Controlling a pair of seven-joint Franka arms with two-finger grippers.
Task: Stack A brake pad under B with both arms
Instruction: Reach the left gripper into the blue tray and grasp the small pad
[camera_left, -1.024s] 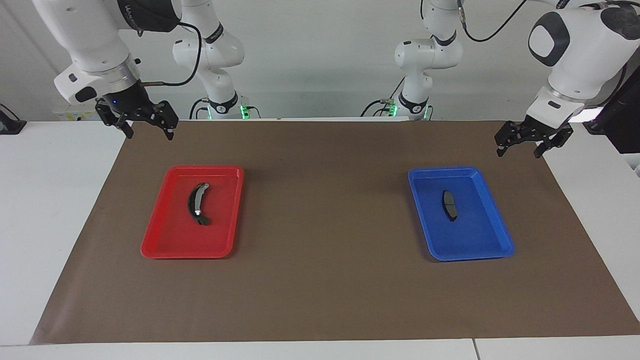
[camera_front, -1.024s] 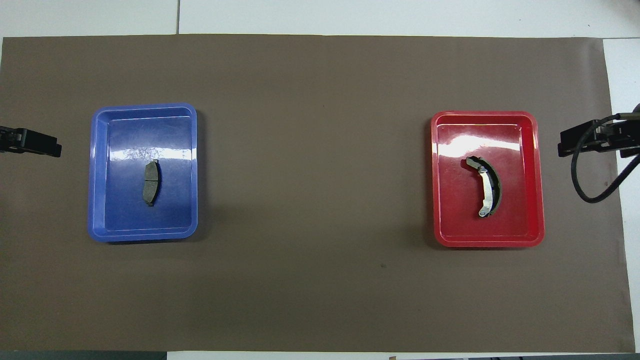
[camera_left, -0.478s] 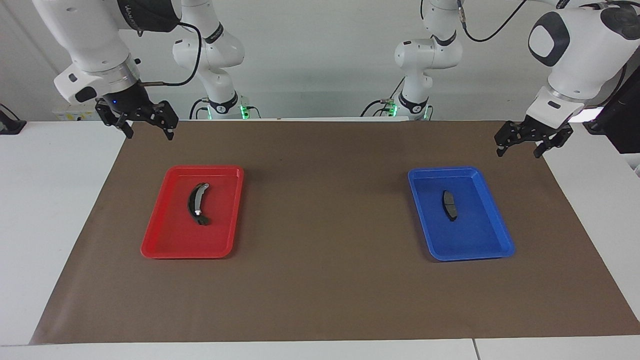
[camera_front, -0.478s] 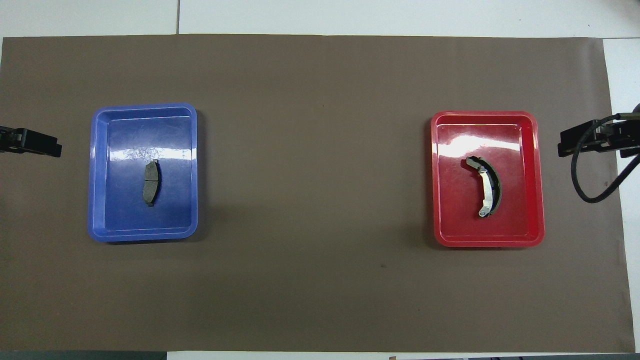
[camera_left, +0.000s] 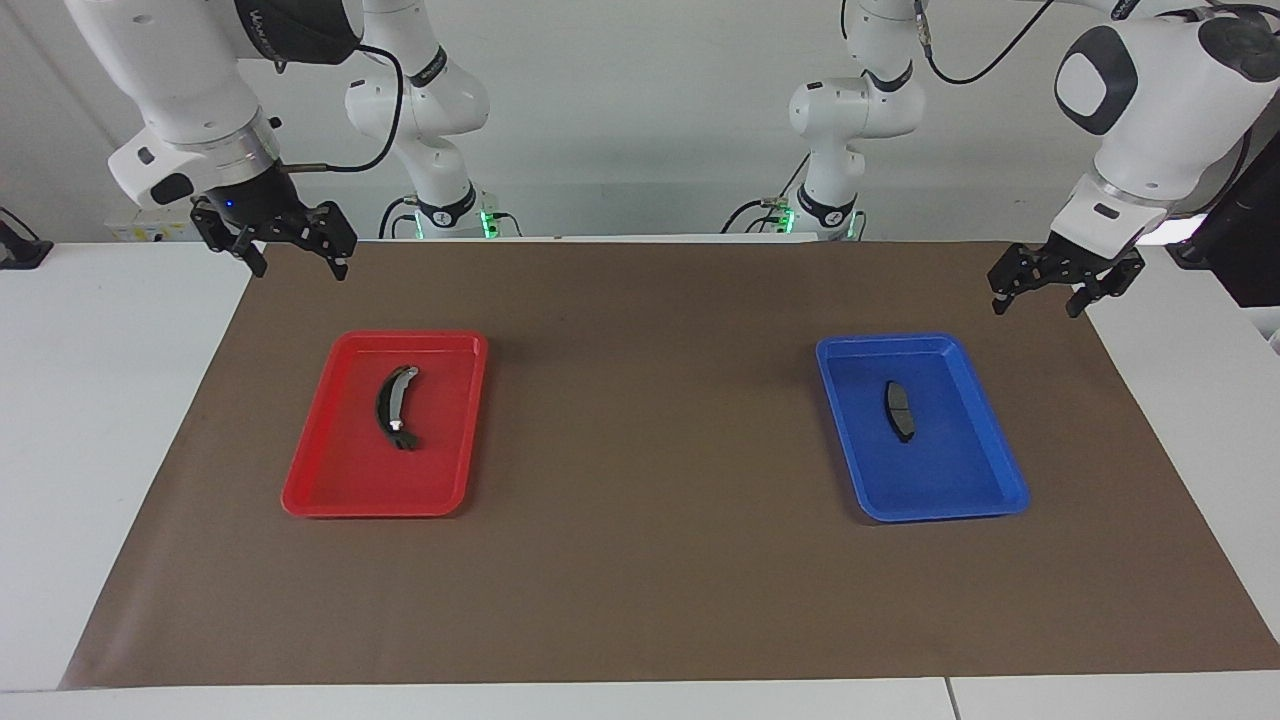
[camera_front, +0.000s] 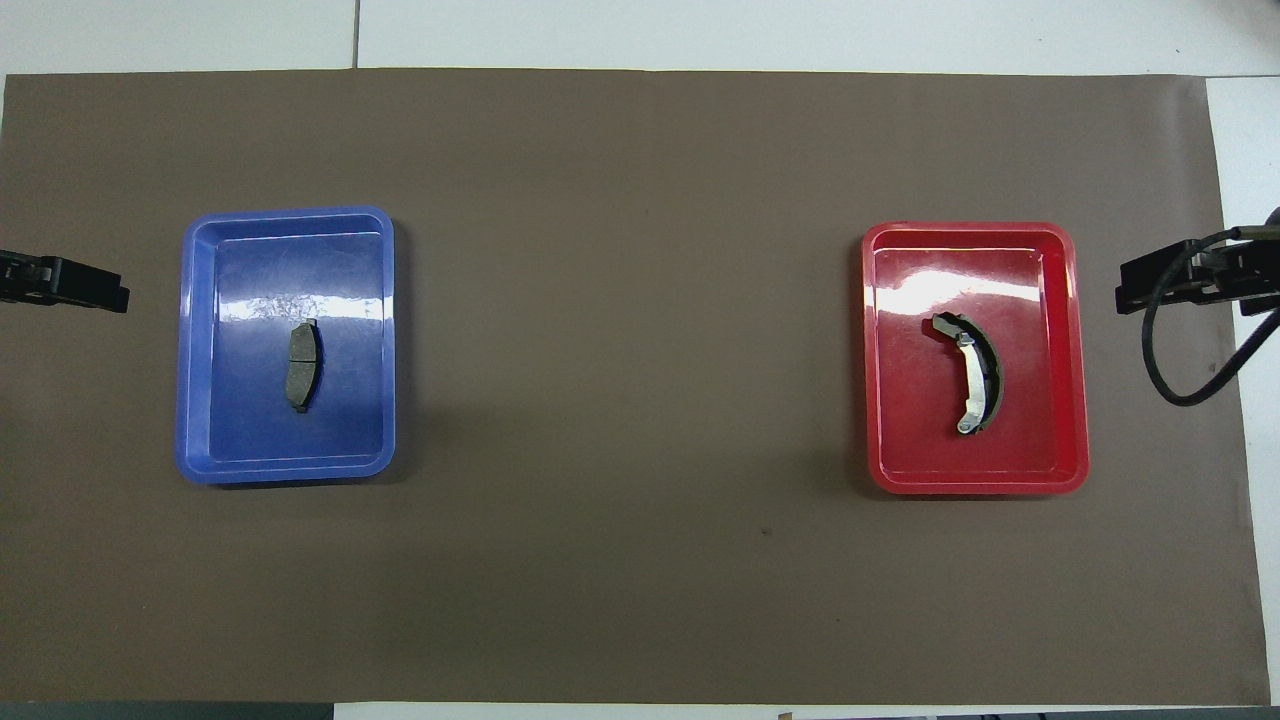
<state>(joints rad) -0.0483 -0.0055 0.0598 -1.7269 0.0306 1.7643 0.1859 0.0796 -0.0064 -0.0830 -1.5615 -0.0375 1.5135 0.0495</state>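
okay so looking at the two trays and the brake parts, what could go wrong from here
1. The short pad lies flat in the blue tray; the left gripper may struggle to get its fingers under it.
2. The curved piece in the red tray is longer than the pad, so it could tip off once stacked.

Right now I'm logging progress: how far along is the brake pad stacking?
Nothing is stacked yet. The short pad lies in the blue tray, the crescent piece in the red tray. Left gripper and right gripper hang open, empty. Both pickups and stacking remain.
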